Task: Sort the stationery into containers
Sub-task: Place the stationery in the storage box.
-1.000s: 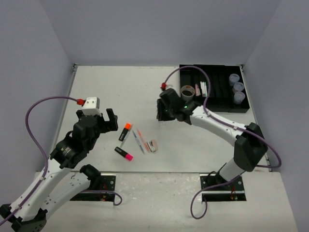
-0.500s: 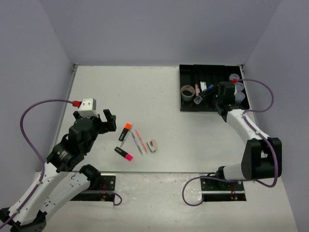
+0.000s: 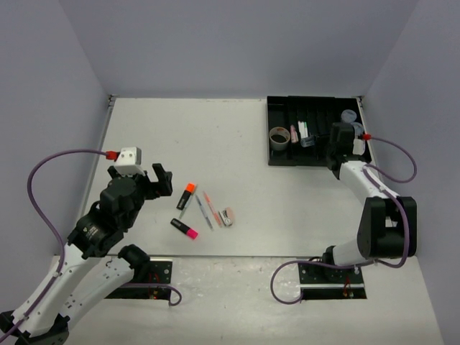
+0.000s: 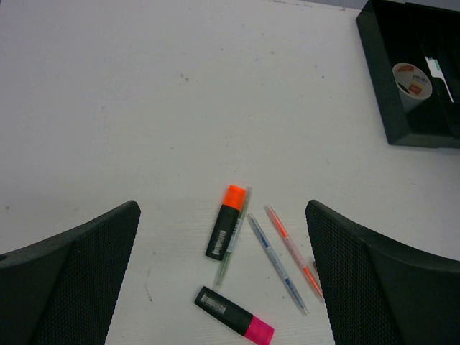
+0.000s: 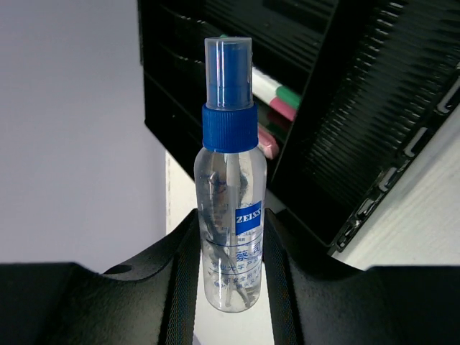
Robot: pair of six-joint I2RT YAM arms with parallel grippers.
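Right now right pincer [image 5: 230,241] clenched on clear spray bottle [image 5: 230,180] — hovering above black tray [image 3: 287,159]. Left pincer [image 4: 221,215] released wide over counter [image 4: 144,108] — orange highlighter [image 4: 225,231], pink highlighter [image 4: 233,324], pens [image 4: 277,262] lying beneath.

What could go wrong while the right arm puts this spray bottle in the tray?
The right gripper holds the clear plastic spray bottle with a blue cap only by its lower body; released, it may topple across the dividers of the black compartmented tray.
The round bluish-lidded tubs sit close beside that gripper and might get knocked.
A thin green pen lies against the orange highlighter below the open left gripper; one grab could catch both.
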